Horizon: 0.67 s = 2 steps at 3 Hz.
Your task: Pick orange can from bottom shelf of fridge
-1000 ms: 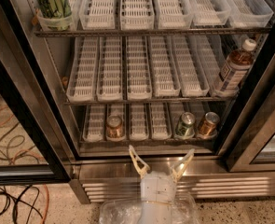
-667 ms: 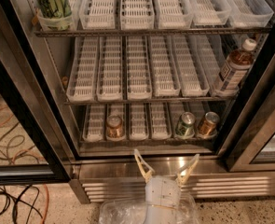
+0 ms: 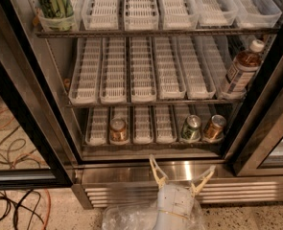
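Fridge [image 3: 54, 90]: stainless walls, door open, base grille [image 3: 241, 193] below. As I judge it, the black door frame [image 3: 268, 97] at right crowds the corner where my target sits, so a wide approach could clip it. I can read no writing on it.

Bottom shelf [image 3: 150, 145]: white lane trays behind a thin front rail. If I come in low, I could catch the rail or drag a tray forward.

Pincer [image 3: 182, 170]: fingers spread wide. It hangs outside the fridge in front of the grille, below the shelf and left of the target's lane.

Brown bottle [image 3: 241, 68]: middle shelf, far right, above the target. An arm lifted carelessly could knock it. It has a label, but the text is unreadable.

Orange can [image 3: 214, 127]: rightmost occupied lane of the bottom shelf, at the front, just beside the green can [image 3: 191, 128]. Spread fingers may straddle or topple that neighbour. No brand is legible on either.

Second copper-toned can [image 3: 118, 129]: left lane, well apart from the target. I might mistake it for the target. Print unreadable.
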### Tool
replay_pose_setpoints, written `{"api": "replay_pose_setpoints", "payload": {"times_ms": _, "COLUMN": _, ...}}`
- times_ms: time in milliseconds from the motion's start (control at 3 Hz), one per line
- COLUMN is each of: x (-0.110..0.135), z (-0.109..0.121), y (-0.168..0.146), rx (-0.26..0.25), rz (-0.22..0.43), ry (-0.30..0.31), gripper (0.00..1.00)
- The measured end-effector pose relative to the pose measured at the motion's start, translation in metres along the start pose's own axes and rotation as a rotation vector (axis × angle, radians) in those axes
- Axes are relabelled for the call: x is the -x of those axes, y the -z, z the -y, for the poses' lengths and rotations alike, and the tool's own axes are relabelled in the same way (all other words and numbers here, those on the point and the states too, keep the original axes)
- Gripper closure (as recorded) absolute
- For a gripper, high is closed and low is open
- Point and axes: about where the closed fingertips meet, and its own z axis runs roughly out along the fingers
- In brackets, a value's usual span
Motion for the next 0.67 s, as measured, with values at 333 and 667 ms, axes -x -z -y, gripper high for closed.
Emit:
{"api": "replay_pose_setpoints", "payload": {"times_ms": 333, "x": -0.010, "z": 0.015, "y": -0.013, "rx": -0.040, "rz": -0.014, "ry": -0.005, "gripper": 0.00}}
{"api": "replay_pose_setpoints", "payload": {"times_ms": 667, "x": -0.018, "z": 0.028, "y": -0.024, "rx": -0.074, "rz": -0.027, "ry": -0.009, "gripper": 0.00}}
